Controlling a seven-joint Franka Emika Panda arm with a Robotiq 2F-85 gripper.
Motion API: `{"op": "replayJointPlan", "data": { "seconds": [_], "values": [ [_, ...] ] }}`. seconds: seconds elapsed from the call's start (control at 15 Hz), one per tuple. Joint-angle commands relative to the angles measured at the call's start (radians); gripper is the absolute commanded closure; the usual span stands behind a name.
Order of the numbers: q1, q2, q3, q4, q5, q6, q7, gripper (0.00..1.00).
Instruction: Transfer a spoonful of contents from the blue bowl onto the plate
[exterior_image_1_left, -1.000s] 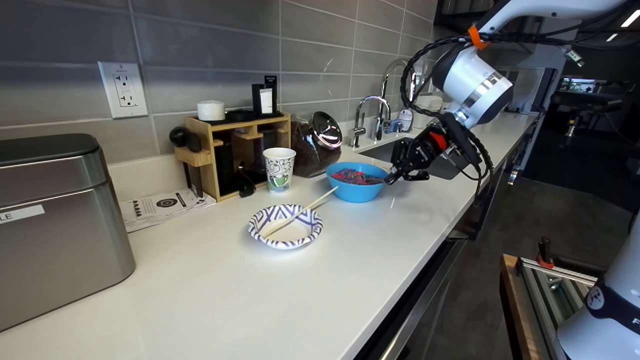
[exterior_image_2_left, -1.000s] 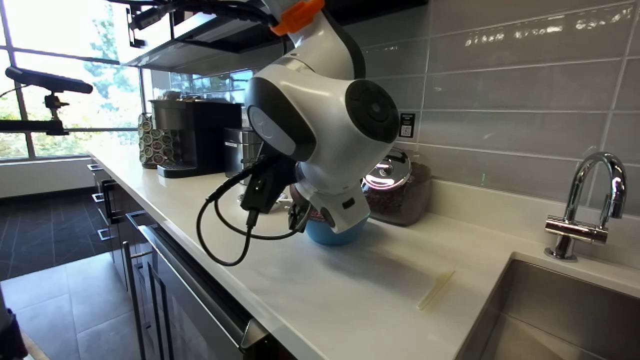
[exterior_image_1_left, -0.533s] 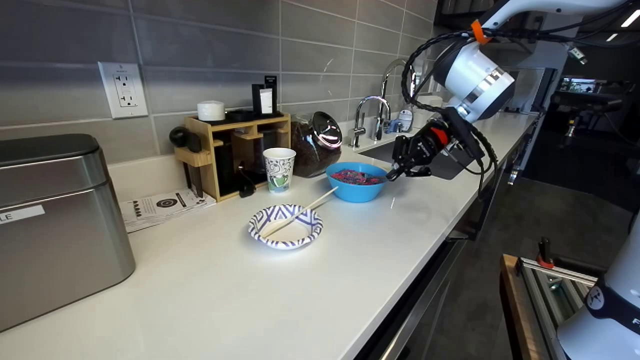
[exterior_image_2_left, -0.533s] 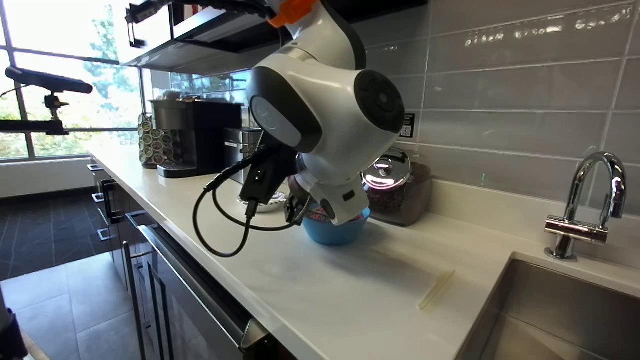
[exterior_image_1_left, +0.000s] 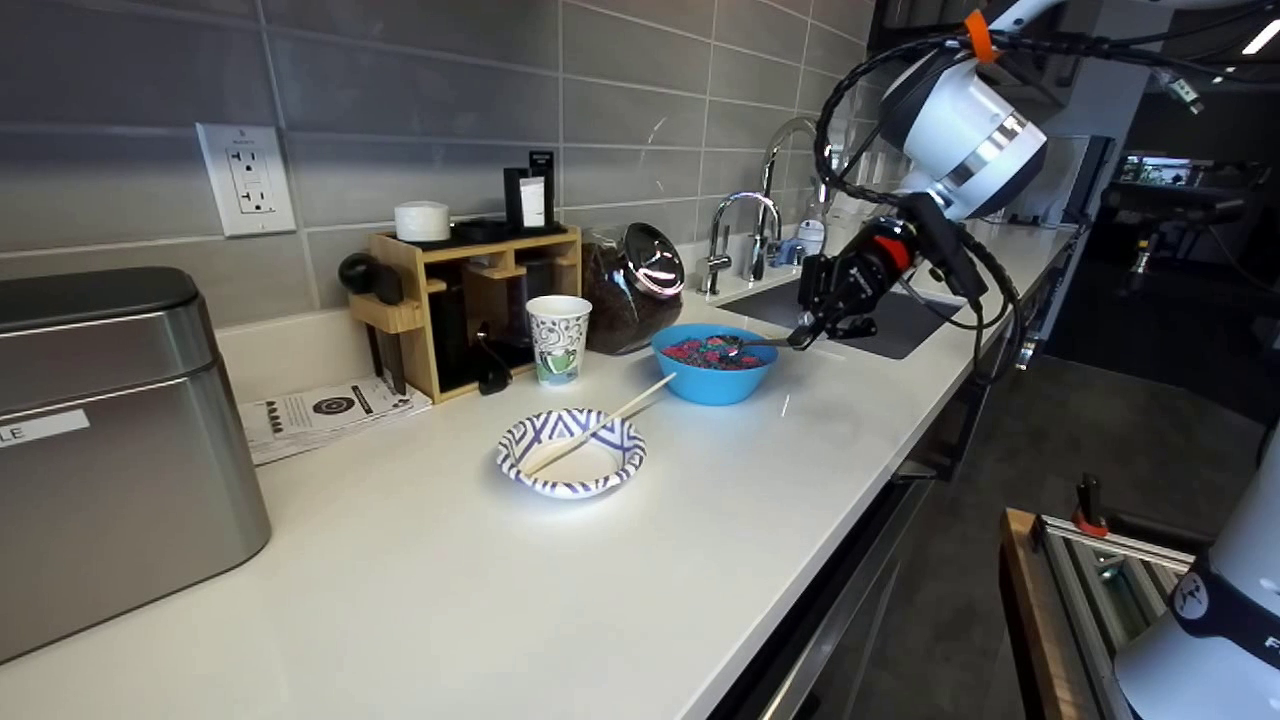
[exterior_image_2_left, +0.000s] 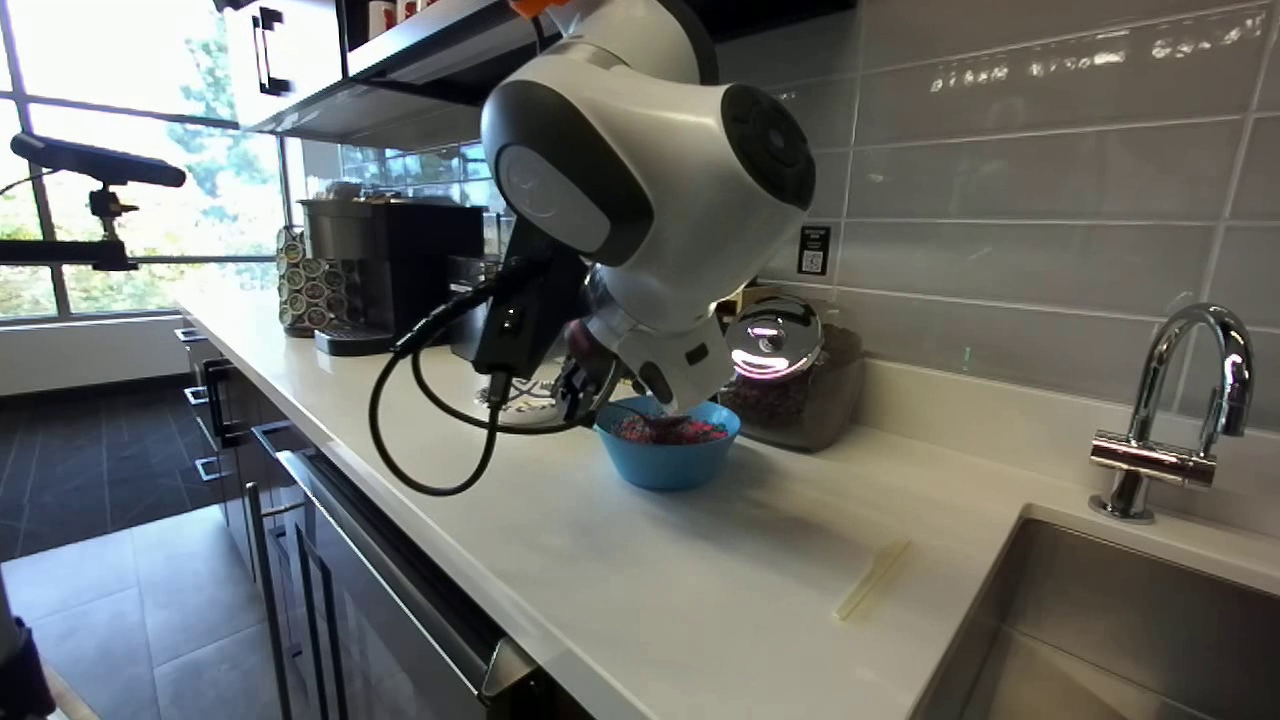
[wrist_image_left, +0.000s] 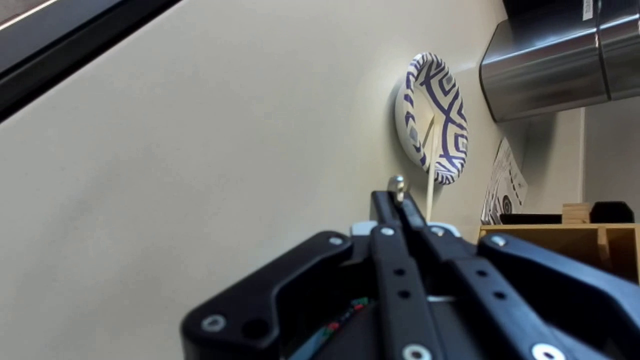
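Note:
The bright blue bowl (exterior_image_1_left: 712, 385) stands on the counter and also shows in an exterior view (exterior_image_2_left: 665, 465). It holds contents (exterior_image_1_left: 690, 352) of small red-pink and dark bluish pieces. My gripper (exterior_image_1_left: 803, 338) is shut on the handle of a metal spoon (exterior_image_1_left: 768, 342) beside the bowl's rim. The spoon's head is over the contents inside the bowl; I cannot tell whether it touches them or how much it carries. In the wrist view the fingertips (wrist_image_left: 395, 202) pinch the handle, whose shiny end (wrist_image_left: 397, 184) sticks out. The white plate (exterior_image_1_left: 628, 455) with blue pattern also shows there (wrist_image_left: 454, 107).
A thin pale stick (exterior_image_1_left: 635, 402) lies in the plate and sticks out toward the bowl. A paper cup (exterior_image_1_left: 558, 340), a glass jar (exterior_image_1_left: 620, 300) and a wooden organizer (exterior_image_1_left: 420, 330) stand along the wall. A sink (exterior_image_2_left: 1060, 620) and a flat pale stick (exterior_image_2_left: 872, 580) are behind the arm.
My gripper has risen and drawn back from the bowl, holding the spoon. The spoon's head has come up and shows more. Bowl and plate have not moved.

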Motion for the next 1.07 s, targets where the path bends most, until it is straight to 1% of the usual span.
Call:
{"op": "replayJointPlan", "data": {
  "seconds": [0.0,0.27,0.53,0.8,1.0],
  "values": [
    [-0.015,-0.053,0.002,-0.009,-0.047,-0.042,0.018,1.0],
    [-0.026,-0.04,-0.012,0.008,-0.067,-0.112,0.033,1.0],
    [-0.049,0.009,-0.05,0.033,-0.036,-0.196,0.013,1.0],
    [-0.079,0.066,-0.097,0.066,0.002,-0.348,-0.024,1.0],
    [-0.101,0.114,-0.117,0.089,0.021,-0.453,-0.074,1.0]
  ]
}}
